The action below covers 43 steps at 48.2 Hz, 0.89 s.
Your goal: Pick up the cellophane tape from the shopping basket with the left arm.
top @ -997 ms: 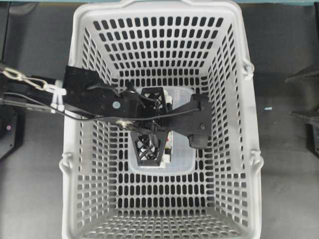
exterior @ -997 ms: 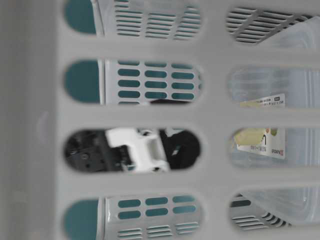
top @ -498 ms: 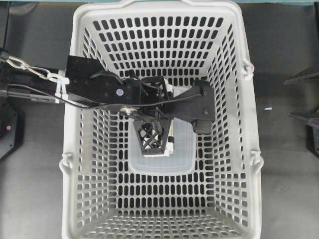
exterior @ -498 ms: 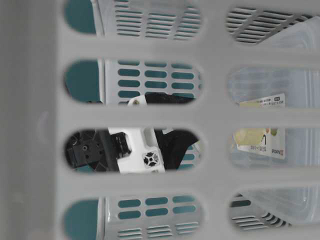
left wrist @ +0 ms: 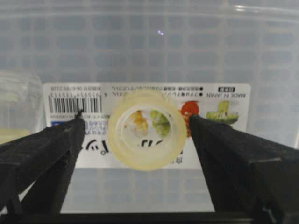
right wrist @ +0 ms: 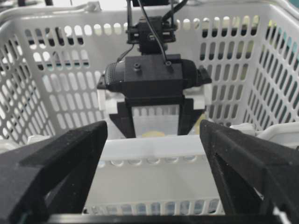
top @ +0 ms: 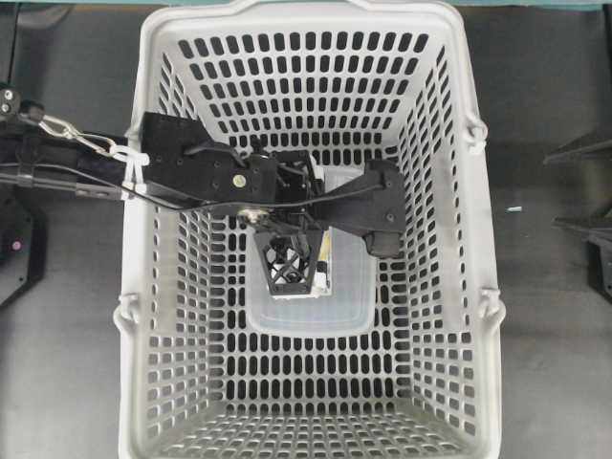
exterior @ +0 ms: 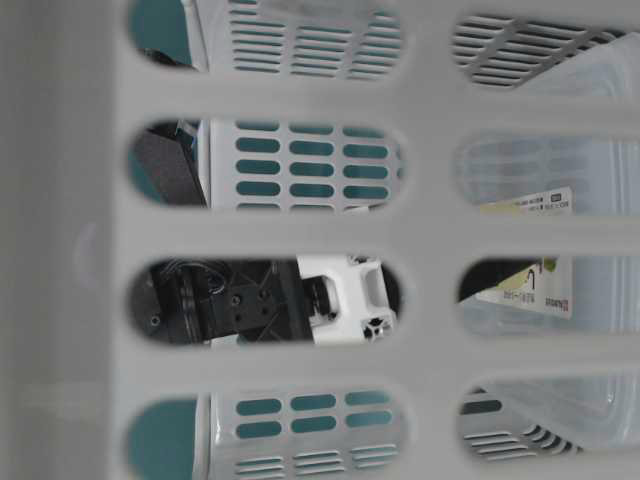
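Note:
The cellophane tape (left wrist: 147,129), a pale yellowish ring, lies on the label of a clear lidded box (left wrist: 187,46) inside the light-grey shopping basket (top: 445,143). My left gripper (left wrist: 140,140) is down in the basket, open, with a black finger on each side of the roll. The right one is almost at its edge, and there is a gap on the left. In the overhead view the left gripper (top: 317,231) covers the tape. My right gripper (right wrist: 152,172) is open and empty outside the basket rim (right wrist: 154,144), facing the left gripper (right wrist: 154,122).
The clear box (top: 316,316) lies on the basket floor near the middle. Its printed label shows through the wall slots (exterior: 525,290). The basket walls stand close around the left arm. Dark table (top: 545,287) surrounds the basket.
The left gripper has shifted a little toward the far side of the basket and stays open. In the table-level view its white part has moved right. The box has not moved.

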Tool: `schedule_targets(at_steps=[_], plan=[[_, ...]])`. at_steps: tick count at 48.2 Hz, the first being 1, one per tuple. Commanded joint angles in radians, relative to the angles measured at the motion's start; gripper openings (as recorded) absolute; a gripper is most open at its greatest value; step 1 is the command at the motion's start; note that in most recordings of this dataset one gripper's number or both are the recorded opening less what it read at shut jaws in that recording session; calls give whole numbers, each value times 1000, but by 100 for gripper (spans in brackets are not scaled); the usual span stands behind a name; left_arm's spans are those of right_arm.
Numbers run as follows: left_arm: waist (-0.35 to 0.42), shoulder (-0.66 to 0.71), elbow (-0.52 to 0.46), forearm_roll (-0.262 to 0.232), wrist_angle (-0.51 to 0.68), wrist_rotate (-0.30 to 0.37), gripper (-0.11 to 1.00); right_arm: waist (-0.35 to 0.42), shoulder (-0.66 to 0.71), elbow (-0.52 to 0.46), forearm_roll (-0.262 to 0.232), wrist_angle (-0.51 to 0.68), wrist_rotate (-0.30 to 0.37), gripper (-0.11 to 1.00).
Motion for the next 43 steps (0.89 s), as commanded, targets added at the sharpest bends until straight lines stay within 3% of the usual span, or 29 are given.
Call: schedule_targets(at_steps=[1,19,22,28,43], plan=[[-5,0,-5,3,-23,0,90,0,5,-8,5,-12,2,77],[-6,2,0,3,-28,2,83,0,5,-6,5,-12,20,77],[-8,2,2,5,-28,2,76,0,5,-6,5,-12,20,77],[-17,0,0,3,-28,3,49,0,5,-5,5,-12,18,77],[-29,-9,-14,3,-25,17,50,0,5,-3,5,-11,18,77]])
